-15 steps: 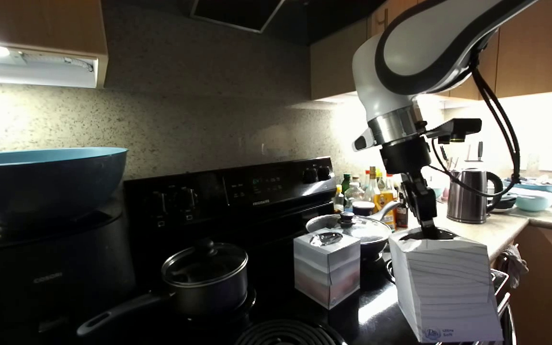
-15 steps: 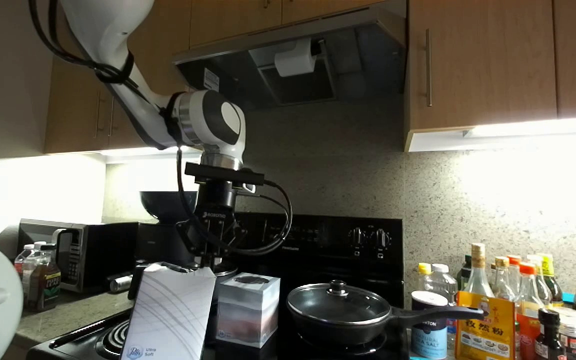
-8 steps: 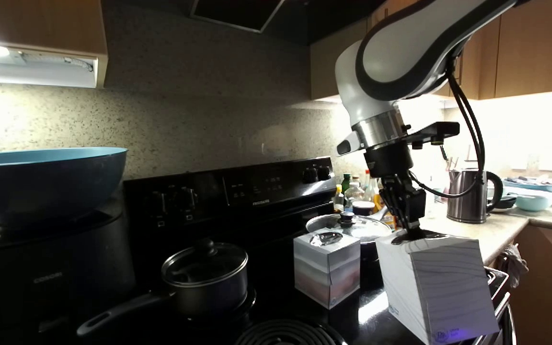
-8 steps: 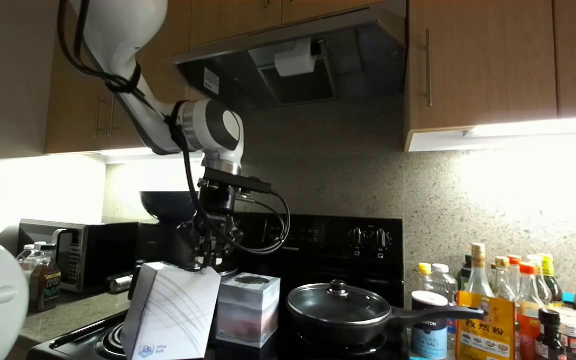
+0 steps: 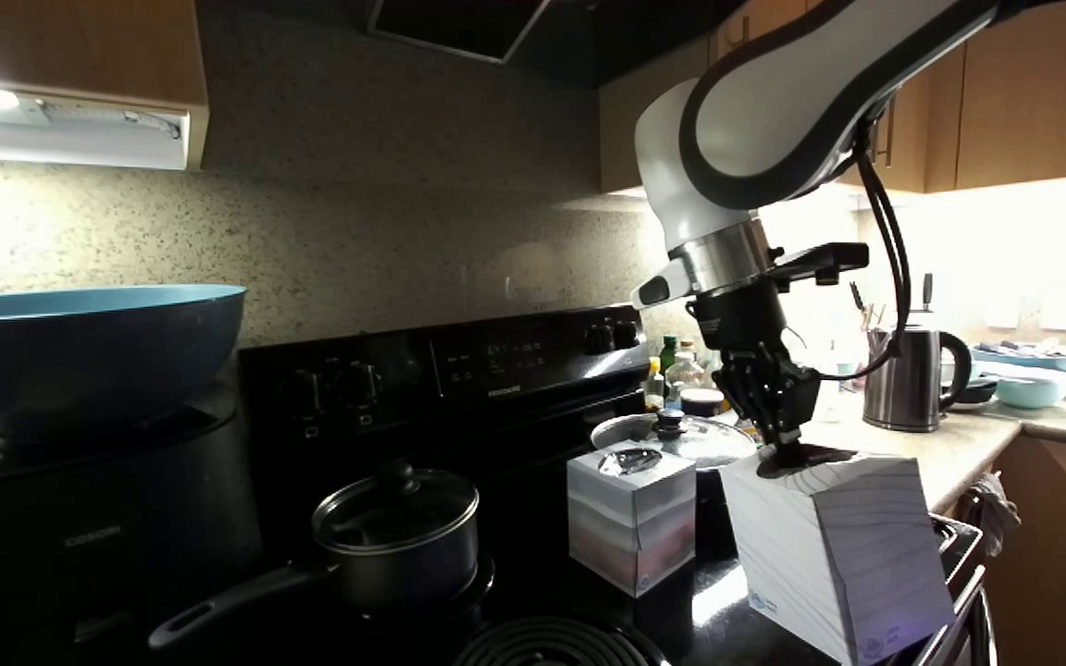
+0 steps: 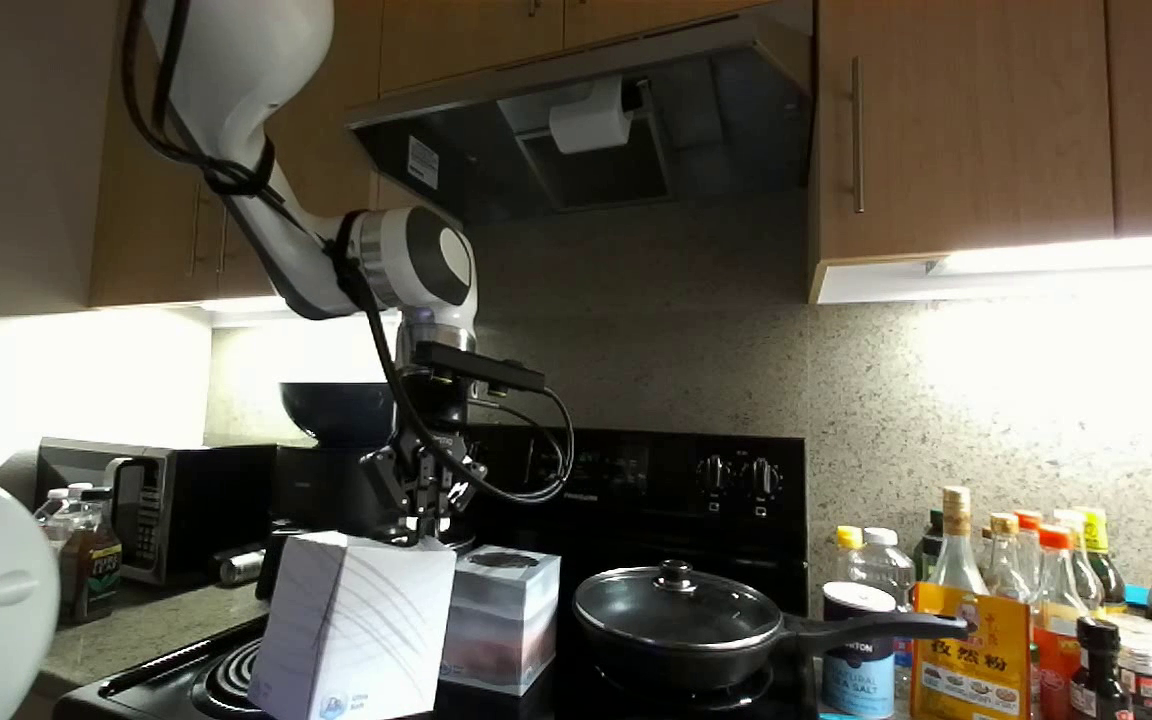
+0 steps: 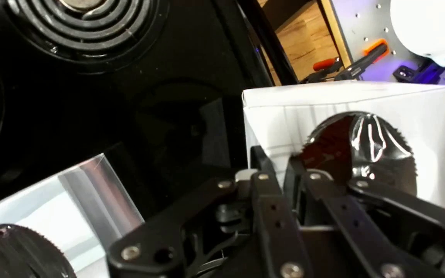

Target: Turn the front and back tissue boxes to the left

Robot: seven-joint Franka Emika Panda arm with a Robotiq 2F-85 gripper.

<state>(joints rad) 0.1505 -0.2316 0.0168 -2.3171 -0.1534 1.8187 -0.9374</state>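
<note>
The front tissue box, white with grey lines, stands tilted near the stove's front edge in both exterior views [image 5: 820, 555] [image 6: 376, 630] and the wrist view [image 7: 435, 150]. My gripper [image 5: 785, 453] [image 6: 421, 535] [image 7: 279, 165] is shut on the top rim of this box. One finger [image 7: 263, 159] is at the outer side, the other [image 7: 296, 168] in the round opening. Whether the box's bottom touches the stove I cannot tell. The back tissue box, pale grey and pink, stands upright on the stove in both exterior views [image 5: 630, 523] [image 6: 496, 630] and the wrist view [image 7: 79, 220].
A lidded frying pan [image 6: 681, 620] stands close to the back box. A dark lidded pot [image 5: 403, 546] and a coiled burner [image 5: 551, 646] are on the stove. Bottles [image 6: 996, 560] stand on the counter. A range hood [image 6: 586, 120] hangs above.
My gripper and wrist have turned, and the front box has turned with them, so a second side face shows more. The arm has shifted slightly. The back box has not moved.
</note>
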